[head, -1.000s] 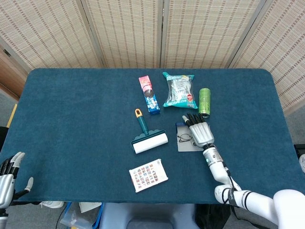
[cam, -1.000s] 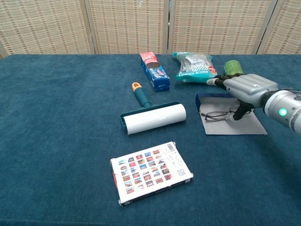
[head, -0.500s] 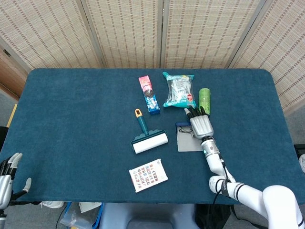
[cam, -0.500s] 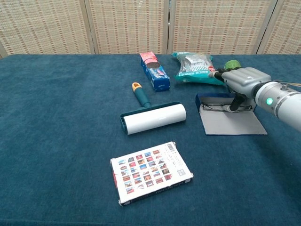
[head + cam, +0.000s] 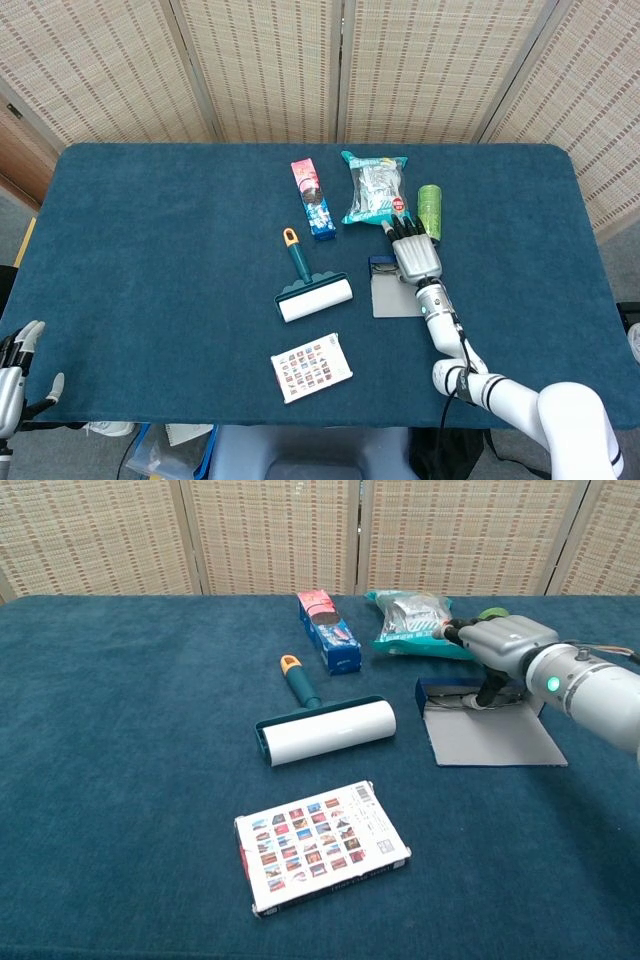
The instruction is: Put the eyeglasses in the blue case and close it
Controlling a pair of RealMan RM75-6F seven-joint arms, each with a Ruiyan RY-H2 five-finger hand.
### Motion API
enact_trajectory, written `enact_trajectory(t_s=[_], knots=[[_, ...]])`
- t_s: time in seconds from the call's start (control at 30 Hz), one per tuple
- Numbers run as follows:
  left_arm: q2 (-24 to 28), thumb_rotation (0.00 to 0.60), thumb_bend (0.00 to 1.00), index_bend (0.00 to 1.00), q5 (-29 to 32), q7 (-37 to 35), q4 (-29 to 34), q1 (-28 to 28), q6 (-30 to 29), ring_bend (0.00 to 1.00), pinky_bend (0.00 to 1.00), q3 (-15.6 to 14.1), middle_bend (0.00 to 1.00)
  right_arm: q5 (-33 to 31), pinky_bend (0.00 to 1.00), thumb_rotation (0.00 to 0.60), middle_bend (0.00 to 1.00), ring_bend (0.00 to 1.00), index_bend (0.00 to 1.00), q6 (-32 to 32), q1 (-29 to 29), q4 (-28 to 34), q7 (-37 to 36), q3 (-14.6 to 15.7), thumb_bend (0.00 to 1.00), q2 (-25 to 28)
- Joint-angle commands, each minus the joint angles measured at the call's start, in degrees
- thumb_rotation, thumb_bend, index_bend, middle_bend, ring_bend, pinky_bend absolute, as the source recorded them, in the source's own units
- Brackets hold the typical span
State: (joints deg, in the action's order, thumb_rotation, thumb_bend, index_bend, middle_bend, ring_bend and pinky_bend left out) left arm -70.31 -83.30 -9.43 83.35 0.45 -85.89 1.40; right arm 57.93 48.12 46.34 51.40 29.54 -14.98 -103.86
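Resting: right hand [image 5: 505, 645] lies over the case [image 5: 490, 735] tray
Fingers: extended forward, thumb [image 5: 489, 692] down on the glasses [image 5: 462, 702]; a true pinch cannot be told
Glasses: in the open case's far tray
Left hand [image 5: 12, 375]: spread, off the counter [image 5: 150, 250]

One lint roller [image 5: 325, 730], one case [image 5: 487, 732]

We can't see the eyeglasses [image 5: 462, 702] properly, right hand [image 5: 497, 643] covers most of them & the blue case [image 5: 447, 688] tray; grip unclear. Left hand [image 5: 14, 372] cut off at head view's edge, absent from chest view
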Motion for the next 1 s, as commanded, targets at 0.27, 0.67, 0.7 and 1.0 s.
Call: enact_trajectory(t_s=[0.27,0.67,0.7,1.0], knots=[[0.10,0.600,0.40,0.00,-0.36,0.09,0.24,-0.09,-0.15,0.00,0.00,0.07,0.00,1.05,0.00,0.600,0.00,0.00,0.00,1.13,-1.51,3.15,-0.41,1.59,0.28,2.25],[0.38,0.600,0.40,0.00,-1.85,0.95,1.51,-0.93,-0.28,0.00,0.00,0.15,0.00,4.61,0.00,0.600,0.00,0.00,0.00,8.75,-8.23,15.85,-2.26,4.94,0.29,10.90],[0.43,0.600,0.40,0.00,-1.96,1.12,1.70,-1.02,-0.27,0.00,0.00,0.16,0.00,4.49,0.00,0.600,0.00,0.00,0.00,8.58,-8.37,15.88,-2.22,5.10,0.28,11.07],[0.78,0.600,0.40,0.00,-1.81,2.32,2.88,-1.11,-0.21,0.00,0.00,0.09,0.00,3.11,0.00,0.600,0.00,0.00,0.00,4.65,-5.97,10.92,-0.84,4.75,0.28,7.49]])
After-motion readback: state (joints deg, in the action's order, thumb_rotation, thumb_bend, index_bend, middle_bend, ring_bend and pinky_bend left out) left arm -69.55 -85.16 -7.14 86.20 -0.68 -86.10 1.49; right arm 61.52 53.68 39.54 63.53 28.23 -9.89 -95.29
